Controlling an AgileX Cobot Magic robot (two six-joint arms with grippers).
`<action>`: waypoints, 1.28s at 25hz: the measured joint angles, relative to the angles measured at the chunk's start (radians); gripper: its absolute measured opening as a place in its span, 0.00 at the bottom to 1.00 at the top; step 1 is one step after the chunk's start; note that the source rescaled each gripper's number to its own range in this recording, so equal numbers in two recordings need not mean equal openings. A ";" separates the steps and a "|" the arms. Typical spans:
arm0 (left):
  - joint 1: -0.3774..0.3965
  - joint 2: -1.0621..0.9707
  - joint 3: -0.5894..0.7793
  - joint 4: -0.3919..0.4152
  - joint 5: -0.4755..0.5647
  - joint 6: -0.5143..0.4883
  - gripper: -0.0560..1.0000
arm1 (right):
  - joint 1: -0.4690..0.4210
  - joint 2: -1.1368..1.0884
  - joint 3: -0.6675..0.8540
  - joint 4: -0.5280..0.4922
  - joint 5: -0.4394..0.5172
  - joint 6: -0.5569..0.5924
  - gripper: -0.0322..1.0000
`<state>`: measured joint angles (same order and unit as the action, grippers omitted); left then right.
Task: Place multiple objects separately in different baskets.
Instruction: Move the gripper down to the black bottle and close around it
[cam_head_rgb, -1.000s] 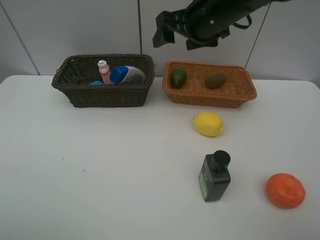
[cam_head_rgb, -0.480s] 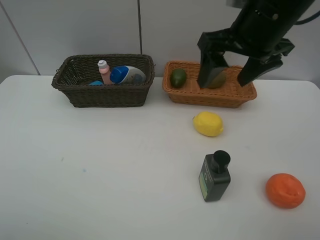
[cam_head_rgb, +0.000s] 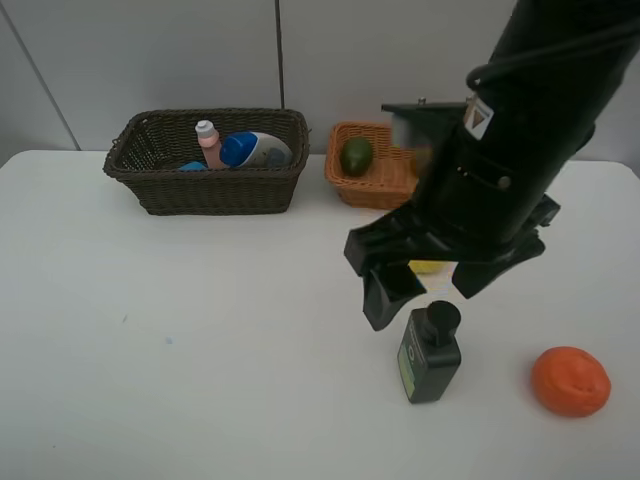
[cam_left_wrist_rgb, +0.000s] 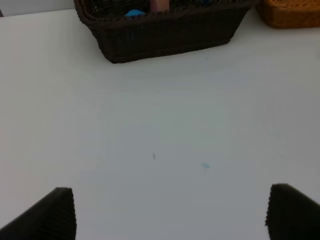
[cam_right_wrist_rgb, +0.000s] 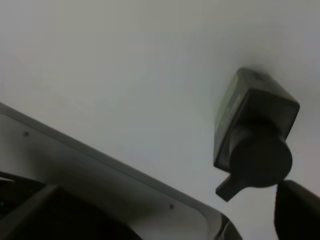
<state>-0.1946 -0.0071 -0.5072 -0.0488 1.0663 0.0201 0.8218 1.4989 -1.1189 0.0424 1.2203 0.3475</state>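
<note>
From up high, your right gripper (cam_head_rgb: 425, 295) hangs wide open, empty, just above the dark green bottle (cam_head_rgb: 430, 352) on the table (cam_head_rgb: 200, 350). The lemon (cam_head_rgb: 428, 267) peeks out behind it, and the orange (cam_head_rgb: 570, 381) sits off right. The pink bottle (cam_head_rgb: 207, 143) and the tube (cam_head_rgb: 258, 150) are in the dark basket (cam_head_rgb: 205, 190). The green fruit (cam_head_rgb: 356, 156) is in the tan basket (cam_head_rgb: 372, 190).

Left wrist: your left gripper (cam_left_wrist_rgb: 175, 215) gapes wide over the white table, gripping nothing.

Right wrist: the bottle's black cap sits near one finger, ungripped.
</note>
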 joint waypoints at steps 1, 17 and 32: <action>0.000 0.000 0.000 0.000 0.000 0.000 1.00 | 0.000 0.000 0.018 -0.014 0.000 0.008 0.98; 0.000 0.000 0.000 0.000 0.000 0.000 1.00 | 0.000 0.055 0.224 -0.144 -0.275 0.110 0.98; 0.000 0.000 0.000 0.000 0.000 0.000 1.00 | 0.000 0.170 0.224 -0.202 -0.353 0.112 0.98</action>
<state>-0.1946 -0.0071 -0.5072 -0.0488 1.0663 0.0201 0.8218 1.6688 -0.8945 -0.1594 0.8673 0.4592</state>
